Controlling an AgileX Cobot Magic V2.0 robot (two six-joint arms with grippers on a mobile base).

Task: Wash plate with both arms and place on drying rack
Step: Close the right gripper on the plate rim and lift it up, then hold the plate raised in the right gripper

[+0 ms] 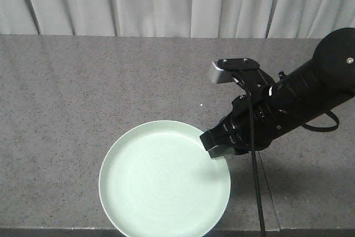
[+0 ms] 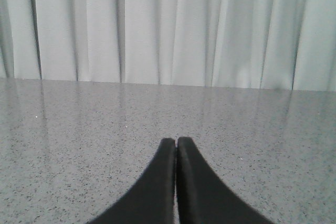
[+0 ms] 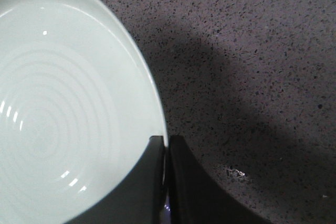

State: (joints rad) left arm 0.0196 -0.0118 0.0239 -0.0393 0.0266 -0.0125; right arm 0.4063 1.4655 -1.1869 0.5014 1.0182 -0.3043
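Note:
A pale mint-green plate (image 1: 164,178) is held up over the front edge of the grey speckled counter. The black right arm (image 1: 288,101) reaches in from the right, and my right gripper (image 1: 215,149) is shut on the plate's right rim. In the right wrist view the rim of the plate (image 3: 68,103) runs between the two black fingers of the right gripper (image 3: 167,141), one finger inside the plate and one outside. My left gripper (image 2: 176,141) shows only in the left wrist view, shut with nothing between its fingers, hovering over bare counter. The drying rack is out of view.
A white pleated curtain (image 1: 177,1) hangs behind the counter's far edge. A seam in the counter (image 1: 269,192) runs to the front edge right of the plate. The counter's front edge (image 1: 55,229) is partly hidden by the plate.

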